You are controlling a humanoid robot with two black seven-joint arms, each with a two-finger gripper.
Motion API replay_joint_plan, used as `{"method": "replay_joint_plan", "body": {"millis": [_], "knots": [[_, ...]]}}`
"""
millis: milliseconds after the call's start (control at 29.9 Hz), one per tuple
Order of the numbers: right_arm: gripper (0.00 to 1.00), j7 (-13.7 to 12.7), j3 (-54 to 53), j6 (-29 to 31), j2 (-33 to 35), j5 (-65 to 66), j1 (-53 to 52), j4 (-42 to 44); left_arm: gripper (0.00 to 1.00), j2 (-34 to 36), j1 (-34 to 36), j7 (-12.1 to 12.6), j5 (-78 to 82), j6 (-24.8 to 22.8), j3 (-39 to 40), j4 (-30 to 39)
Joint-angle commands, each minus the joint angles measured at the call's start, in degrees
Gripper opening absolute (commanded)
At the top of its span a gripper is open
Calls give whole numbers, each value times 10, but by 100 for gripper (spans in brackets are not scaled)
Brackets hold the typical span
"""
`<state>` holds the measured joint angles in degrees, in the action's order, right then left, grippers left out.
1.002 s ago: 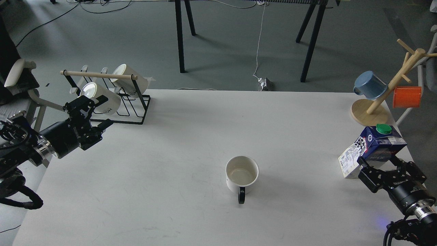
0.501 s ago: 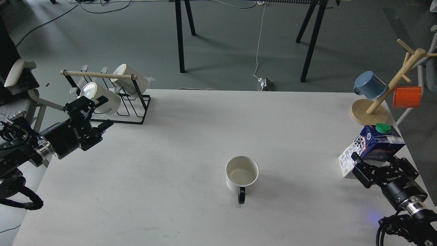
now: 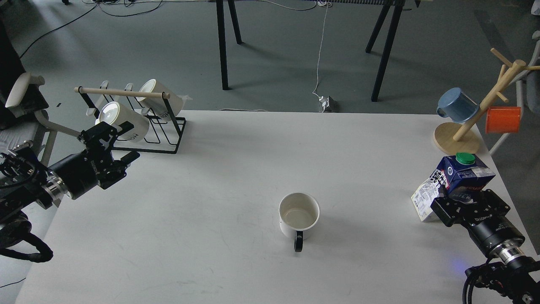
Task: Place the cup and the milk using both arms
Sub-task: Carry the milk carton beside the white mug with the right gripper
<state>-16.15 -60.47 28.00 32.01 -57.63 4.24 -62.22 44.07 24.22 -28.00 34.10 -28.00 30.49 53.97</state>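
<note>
The cup (image 3: 298, 214), a squat white mug with a black handle pointing toward me, stands upright on the white table (image 3: 236, 169) a little right of centre. The milk (image 3: 460, 175), a blue and white carton with a green cap, stands near the table's right edge. My right gripper (image 3: 467, 203) holds the carton's lower part, with one finger on each side. My left gripper (image 3: 128, 142) is open and empty at the far left, just in front of the wire rack and far from the cup.
A black wire rack (image 3: 139, 122) with white lettered mugs stands at the back left. A wooden cup tree (image 3: 468, 126) with a blue cup and an orange cup stands at the back right, just behind the milk. The table's right edge runs close to the carton.
My right gripper has moved left, away from the table's right edge, and the milk carton moved with it. My left gripper has barely moved.
</note>
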Motion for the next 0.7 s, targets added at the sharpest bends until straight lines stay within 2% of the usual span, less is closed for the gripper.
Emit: {"method": "replay_joint_plan", "body": {"millis": [0, 301, 501, 668], "knots": [[36, -2, 3, 0, -4, 23, 1, -32, 93, 0, -1, 0, 0, 0, 0, 0], [36, -2, 14, 0, -6, 112, -2, -130, 93, 0, -3, 0, 25, 0, 0, -1], [36, -1, 68, 0, -65, 157, -26, -131, 93, 0, -6, 0, 27, 0, 0, 0], [37, 0, 83, 0, -87, 190, -33, -128, 93, 0, -6, 0, 27, 0, 1, 0]]}}
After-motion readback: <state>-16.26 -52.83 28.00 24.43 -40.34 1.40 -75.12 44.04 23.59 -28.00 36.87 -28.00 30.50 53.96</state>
